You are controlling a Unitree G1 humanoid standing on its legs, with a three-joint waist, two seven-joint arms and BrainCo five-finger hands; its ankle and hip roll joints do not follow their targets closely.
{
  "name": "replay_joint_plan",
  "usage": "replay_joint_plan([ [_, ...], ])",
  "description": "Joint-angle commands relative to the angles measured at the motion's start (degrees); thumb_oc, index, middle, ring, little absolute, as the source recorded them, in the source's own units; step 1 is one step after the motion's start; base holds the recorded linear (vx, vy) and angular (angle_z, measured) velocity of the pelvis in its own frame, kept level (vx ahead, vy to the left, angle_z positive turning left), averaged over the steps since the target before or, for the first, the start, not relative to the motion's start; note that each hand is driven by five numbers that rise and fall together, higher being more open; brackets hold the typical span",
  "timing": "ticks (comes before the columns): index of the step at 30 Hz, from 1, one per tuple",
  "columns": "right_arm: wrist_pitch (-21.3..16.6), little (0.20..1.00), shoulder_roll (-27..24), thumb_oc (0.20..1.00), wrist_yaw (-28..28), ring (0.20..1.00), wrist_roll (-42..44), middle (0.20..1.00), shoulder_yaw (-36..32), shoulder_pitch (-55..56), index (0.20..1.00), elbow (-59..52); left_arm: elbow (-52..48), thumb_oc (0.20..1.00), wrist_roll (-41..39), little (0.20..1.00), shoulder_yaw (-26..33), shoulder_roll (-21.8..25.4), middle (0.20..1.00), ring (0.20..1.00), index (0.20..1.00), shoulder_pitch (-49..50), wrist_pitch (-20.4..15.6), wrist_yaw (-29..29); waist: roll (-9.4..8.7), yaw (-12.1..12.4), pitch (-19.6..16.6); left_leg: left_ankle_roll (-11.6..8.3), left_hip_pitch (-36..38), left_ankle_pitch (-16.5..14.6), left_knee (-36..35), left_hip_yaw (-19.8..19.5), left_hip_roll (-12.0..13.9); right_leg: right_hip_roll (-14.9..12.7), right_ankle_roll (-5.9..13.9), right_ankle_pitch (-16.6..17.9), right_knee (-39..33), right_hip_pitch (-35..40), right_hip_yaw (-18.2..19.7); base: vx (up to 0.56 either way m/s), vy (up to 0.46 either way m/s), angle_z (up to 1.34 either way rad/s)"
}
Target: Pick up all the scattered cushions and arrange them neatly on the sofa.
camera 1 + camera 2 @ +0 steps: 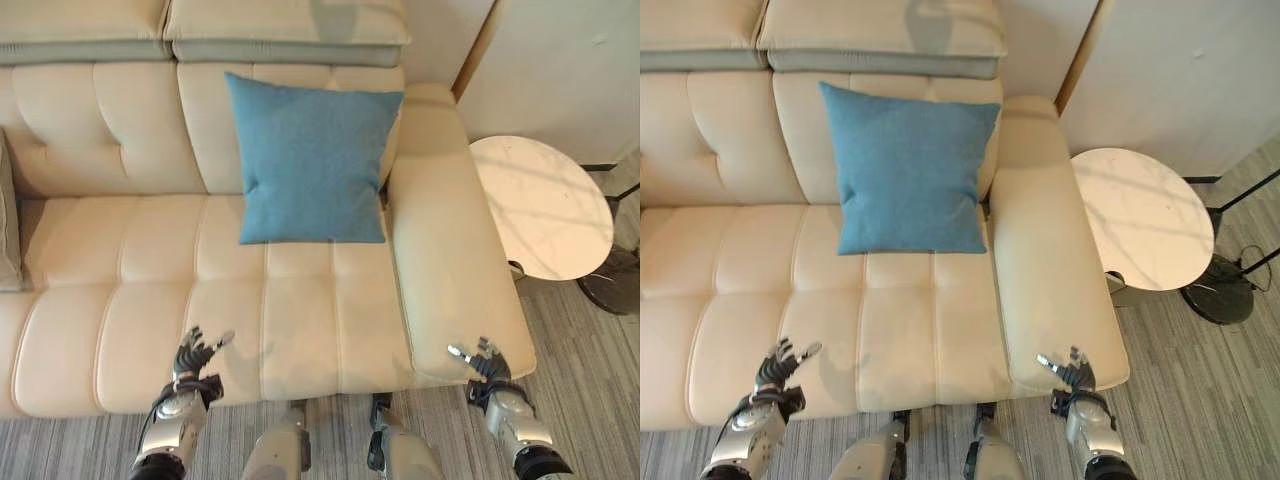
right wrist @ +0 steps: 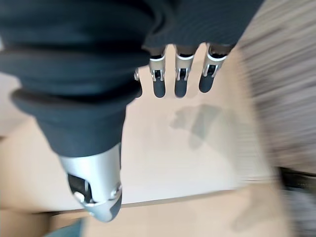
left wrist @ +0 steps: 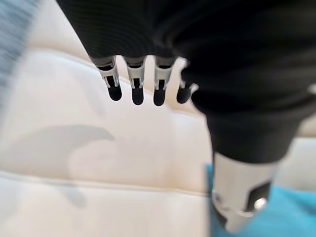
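Left eye view: cream tufted leather sofa (image 1: 200, 300) takes most of the frame, w/ a headrest pad along the top of its back. The blue cushion (image 1: 312, 160) stands tilted against the backrest at about 12 o'clock, lower edge on the seat, just beside the sofa's right armrest (image 1: 455, 260). At 9 o'clock a grey cushion edge (image 1: 8, 215) shows at the frame border, prob. another cushion but too cut off to be sure. Round white marble-look side table (image 1: 540, 205) at 3 o'clock, just beside the armrest, on a grey striped carpet (image 1: 600, 380). White wall at 1–2 o'clock. Left hand (image 1: 195, 355) hovers at 7 o'clock over the seat's front edge, fingers spread and relaxed, holding nothing. Right hand (image 1: 480, 362) at 5 o'clock over the armrest's front corner, likewise spread and empty.

Right eye view: same layout; the dark round base (image 1: 1220, 290) and thin black poles of a stand beside the table at 3 o'clock show more fully here.

Left wrist view: fingers (image 3: 136, 91) straight, above cream seat leather; blue cloth at one corner.

Right wrist view: fingers (image 2: 180, 81) straight above the cream armrest, carpet past its edge.
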Motion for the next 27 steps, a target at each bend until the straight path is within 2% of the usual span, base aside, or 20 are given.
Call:
replay_joint_plan([
  [1, -0.3, 1.000, -1.7, 1.000, 1.4, 1.000, -0.2, 1.000, -1.0, -3.0, 1.000, 1.4, 8.0, 1.000, 6.6, 1.000, -1.3, -1.1, 1.000, 1.000, 1.000, -2.6, 1.1, -1.6, 4.23, -0.1, -0.6, 0.10, 5.9, -5.8, -3.6, -0.4, 0.3, 4.8, 1.32, -13.4, 13.4, 6.3, -0.1, -0.17, -0.038, -0.04],
  [2, -0.3, 1.000, -1.7, 1.000, 1.4, 1.000, -0.2, 1.000, -1.0, -3.0, 1.000, 1.4, 8.0, 1.000, 6.6, 1.000, -1.3, -1.1, 1.000, 1.000, 1.000, -2.6, 1.1, -1.6, 4.21, -0.1, -0.6, 0.09, 6.0, -5.8, -3.6, -0.4, 0.2, 4.8, 1.32, -13.6, 13.5, 6.2, 0.0, -0.07, -0.066, -0.11],
  [3, -0.5, 1.000, -0.6, 1.000, 2.0, 1.000, 0.5, 1.000, -1.0, -1.5, 1.000, 3.5, 12.4, 1.000, 7.4, 1.000, -1.9, -2.2, 1.000, 1.000, 1.000, -1.7, 1.8, -2.2, 4.21, -0.5, -1.7, -0.01, 7.2, -5.9, -3.6, -0.6, 0.0, 6.2, 0.99, -16.1, 17.4, 8.6, 0.8, -0.17, -0.159, -0.22],
  [4, -0.3, 1.000, 0.0, 1.000, 2.6, 1.000, 0.6, 1.000, -0.6, -0.6, 1.000, 5.7, 15.3, 1.000, 7.9, 1.000, -2.2, -2.8, 1.000, 1.000, 1.000, -1.1, 2.1, -2.6, 3.68, -0.4, -2.6, -0.33, 7.4, -5.5, -3.6, -0.6, -0.2, 7.7, 0.35, -17.1, 17.8, 11.1, 1.9, -0.17, -0.159, -0.16],
  [5, -0.3, 1.000, 0.0, 1.000, 2.6, 1.000, 0.6, 1.000, -0.6, -0.6, 1.000, 5.7, 15.3, 1.000, 7.9, 1.000, -2.2, -2.8, 1.000, 1.000, 1.000, -1.1, 2.1, -2.6, 3.73, -0.4, -2.7, -0.35, 7.2, -5.5, -3.6, -0.6, -0.2, 7.7, 0.32, -17.0, 17.8, 11.0, 1.9, -0.20, -0.165, -0.10],
  [6, -0.1, 1.000, 0.1, 1.000, 2.6, 1.000, 0.5, 1.000, -0.3, -0.2, 1.000, 6.6, 16.7, 1.000, 8.6, 1.000, -2.5, -2.9, 1.000, 1.000, 1.000, -0.8, 2.1, -2.5, 3.49, -0.2, -3.0, -0.62, 7.1, -5.0, -3.6, -0.3, -0.3, 8.4, -0.29, -18.1, 16.3, 12.9, 2.0, -0.27, -0.195, -0.03],
  [7, 0.0, 1.000, 0.3, 1.000, 2.9, 1.000, 0.7, 1.000, 0.2, -0.2, 1.000, 7.5, 18.0, 1.000, 8.7, 1.000, -2.1, -3.0, 1.000, 1.000, 1.000, -0.7, 2.1, -2.4, 3.24, 0.3, -3.1, -1.55, 6.2, -2.9, -3.6, 0.4, 0.2, 9.4, -2.07, -19.4, 11.5, 14.8, 1.4, -0.27, -0.195, -0.03],
  [10, -0.2, 1.000, 0.1, 1.000, 2.9, 1.000, 0.8, 1.000, 0.5, -0.4, 1.000, 8.8, 18.9, 1.000, 8.8, 1.000, -2.2, -3.1, 1.000, 1.000, 1.000, -1.0, 1.9, -2.3, 3.28, 0.4, -2.9, -2.47, 5.7, -1.3, -3.6, 0.3, 0.6, 10.5, -2.98, -19.6, 8.5, 15.8, 1.7, -0.30, -0.228, -0.26],
  [11, -0.2, 1.000, -0.8, 1.000, 2.7, 1.000, 0.5, 1.000, 1.1, 0.0, 1.000, 9.9, 20.3, 1.000, 9.3, 1.000, -2.5, -3.4, 1.000, 1.000, 1.000, -1.5, 2.4, -2.5, 3.71, 0.3, -2.2, -4.57, 4.0, 1.9, -3.6, 0.1, 1.5, 12.3, -4.33, -19.1, 3.3, 17.4, 1.5, -0.48, -0.331, -0.20],
  [13, -0.4, 1.000, -1.3, 1.000, 2.7, 1.000, 0.7, 1.000, 1.2, 0.0, 1.000, 11.3, 21.3, 1.000, 10.0, 1.000, -2.8, -3.5, 1.000, 1.000, 1.000, -2.0, 2.5, -2.4, 4.71, -0.2, -1.0, -6.17, 2.4, 4.0, -3.6, -0.3, 2.4, 13.3, -5.11, -18.1, 1.9, 17.0, 1.0, -0.50, -0.308, 0.08],
  [16, -0.1, 1.000, -1.6, 1.000, 2.9, 1.000, 0.9, 1.000, 0.9, 0.5, 1.000, 13.4, 22.3, 1.000, 10.1, 1.000, -3.5, -4.1, 1.000, 1.000, 1.000, -2.7, 2.7, -3.3, 5.13, -1.3, 0.4, -6.27, 2.0, 3.2, -3.6, 2.1, 2.9, 12.9, -5.20, -17.2, 0.7, 16.9, -1.1, -0.32, -0.157, 0.16],
  [18, 0.2, 1.000, -1.5, 1.000, 3.4, 1.000, 1.1, 1.000, 0.8, 0.2, 1.000, 15.2, 23.2, 1.000, 9.9, 1.000, -3.4, -4.4, 1.000, 1.000, 1.000, -2.9, 2.7, -4.1, 4.58, -1.5, 0.8, -5.35, 2.4, 1.3, 0.7, 3.9, 2.9, 12.0, -5.24, -16.3, 0.9, 16.2, -1.4, -0.25, -0.108, 0.28],
  [19, 0.5, 1.000, -1.4, 1.000, 3.9, 1.000, 0.6, 1.000, 1.0, 0.3, 1.000, 16.2, 23.7, 1.000, 9.9, 1.000, -3.4, -4.6, 1.000, 1.000, 1.000, -2.7, 2.7, -4.8, 4.20, -1.6, 0.6, -4.68, 3.1, -1.4, 4.1, 4.4, 2.7, 11.3, -5.08, -15.8, 0.8, 16.1, -1.4, -0.21, -0.098, -0.10],
  [20, 1.2, 1.000, -1.4, 1.000, 4.7, 1.000, -0.3, 1.000, 1.2, 0.4, 1.000, 17.8, 24.9, 1.000, 10.0, 1.000, -3.1, -4.9, 1.000, 1.000, 1.000, -2.2, 2.7, -5.5, 3.72, -1.6, -0.2, -3.51, 4.3, -6.3, 9.4, 4.6, 2.3, 10.4, -4.79, -15.4, 0.4, 15.9, -1.4, -0.14, -0.063, -0.35],
  [21, 1.2, 1.000, -1.4, 1.000, 4.7, 1.000, -0.3, 1.000, 1.2, 0.4, 1.000, 17.8, 24.9, 1.000, 10.0, 1.000, -3.1, -4.9, 1.000, 1.000, 1.000, -2.2, 2.7, -5.5, 3.73, -1.6, -0.2, -3.51, 4.3, -6.4, 9.6, 4.6, 2.4, 10.4, -4.79, -15.4, 0.4, 15.9, -1.3, -0.10, -0.048, -0.40],
  [22, 1.3, 1.000, -1.5, 1.000, 5.0, 1.000, -0.7, 1.000, 1.3, 0.4, 1.000, 18.3, 25.2, 1.000, 9.7, 1.000, -3.0, -5.1, 1.000, 1.000, 1.000, -2.0, 2.7, -5.9, 3.52, -1.6, -0.5, -2.94, 5.0, -8.8, 12.2, 4.8, 2.4, 10.1, -4.66, -15.3, 0.3, 15.9, -1.4, -0.04, -0.025, -0.13],
  [23, 1.8, 1.000, -1.5, 1.000, 5.3, 1.000, -1.4, 1.000, 1.2, 0.4, 1.000, 19.3, 26.1, 1.000, 9.8, 1.000, -3.1, -5.4, 1.000, 1.000, 1.000, -1.7, 3.0, -6.3, 3.83, -1.7, -1.1, -2.62, 8.2, -12.6, 15.1, 5.3, 3.1, 10.0, -4.29, -15.8, 0.4, 16.1, -1.2, -0.04, -0.008, 0.02],
  [25, 2.1, 1.000, -1.5, 1.000, 5.3, 1.000, -1.5, 1.000, 0.8, 0.6, 1.000, 20.1, 26.6, 1.000, 9.9, 1.000, -3.3, -5.7, 1.000, 1.000, 1.000, -1.6, 3.3, -6.8, 4.89, -2.4, -2.2, -2.95, 13.1, -12.8, 10.1, 6.6, 3.4, 10.3, -3.88, -16.1, 0.5, 15.5, -1.9, -0.01, 0.053, 0.08],
  [27, 2.3, 1.000, -1.2, 1.000, 5.6, 1.000, -1.7, 1.000, 1.0, 0.7, 1.000, 20.7, 27.3, 1.000, 11.2, 1.000, -3.9, -6.2, 1.000, 1.000, 1.000, -1.4, 3.6, -6.7, 6.28, -3.4, -3.3, -3.81, 15.9, -10.7, 1.9, 7.2, 3.5, 11.0, -3.46, -15.9, -0.1, 15.2, -2.9, -0.05, 0.074, 0.11],
])
